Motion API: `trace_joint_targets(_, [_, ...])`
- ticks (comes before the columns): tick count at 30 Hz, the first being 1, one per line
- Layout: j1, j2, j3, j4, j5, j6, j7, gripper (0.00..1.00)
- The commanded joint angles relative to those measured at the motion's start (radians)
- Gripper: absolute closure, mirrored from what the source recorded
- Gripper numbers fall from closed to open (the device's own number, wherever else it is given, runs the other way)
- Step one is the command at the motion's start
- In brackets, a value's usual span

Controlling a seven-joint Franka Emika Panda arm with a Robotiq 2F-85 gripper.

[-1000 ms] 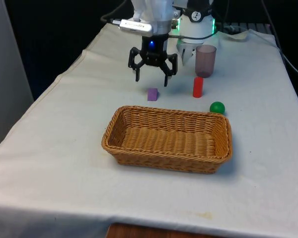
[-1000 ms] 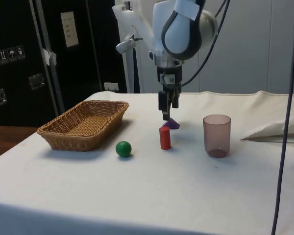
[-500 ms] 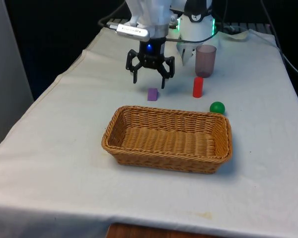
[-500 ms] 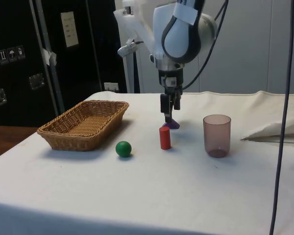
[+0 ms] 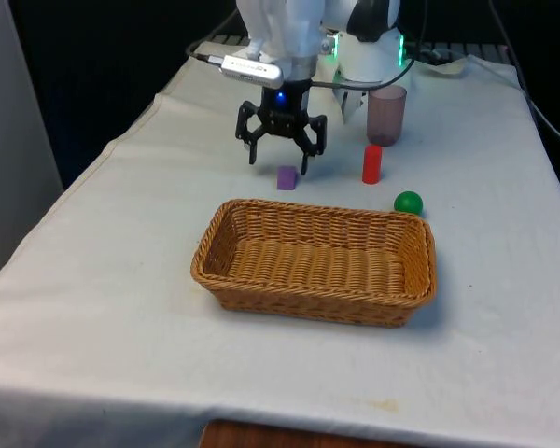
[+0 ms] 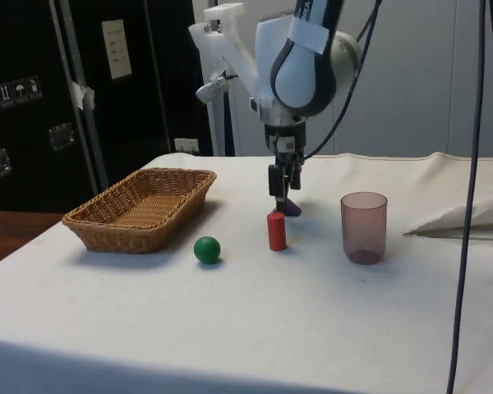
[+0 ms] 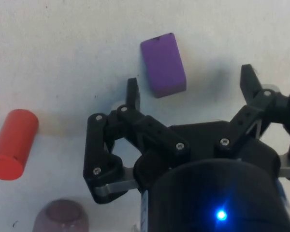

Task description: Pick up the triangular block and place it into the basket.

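- Purple triangular block (image 5: 287,177) lies on the white cloth just beyond the woven wicker basket (image 5: 317,260), apart from it.
- I see the black gripper (image 5: 279,161) above the block, jaws wide, holding nothing.

Purple triangular block (image 5: 287,177) beside a tan woven wicker basket (image 5: 226,271). Red cylinder (image 5: 371,163), green ball (image 5: 408,202) and a translucent mauve cup (image 5: 386,114) lie past the basket. White tabletop (image 5: 121,233); black fingers (image 5: 252,152).

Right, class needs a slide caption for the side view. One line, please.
Open claw poised above the purple triangular block, with red cylinder, green ball, cup and basket nearby.
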Motion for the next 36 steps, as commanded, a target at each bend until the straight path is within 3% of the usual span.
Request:
trace_joint_targets(1, [-0.016,-0.007,0.022,-0.003,0.018,0.011,-0.015,0.04])
trace_joint_targets(10, [-0.016,-0.001,0.023,-0.003,0.017,0.017,-0.014,0.58])
trace_joint_targets(11, [0.0,0.005,0.001,0.0,0.0,0.007,0.0,0.63])
trace_joint_targets(12, [-0.016,-0.001,0.023,-0.003,0.017,0.017,-0.014,0.63])
trace_joint_targets(13, [-0.016,-0.001,0.023,-0.003,0.017,0.017,-0.014,0.67])
trace_joint_targets(19, [-0.012,0.0,0.018,-0.003,0.015,0.015,-0.008,0.67])
trace_joint_targets(20, [0.0,0.006,0.001,0.0,0.0,0.008,0.0,0.67])
trace_joint_targets(21, [-0.011,0.0,0.017,-0.003,0.014,0.015,-0.006,0.67])
trace_joint_targets(28, [0.0,-0.019,-0.002,0.003,0.0,-0.002,0.0,0.67])
trace_joint_targets(36, [0.006,-0.106,-0.021,0.01,-0.024,-0.088,0.002,0.67])
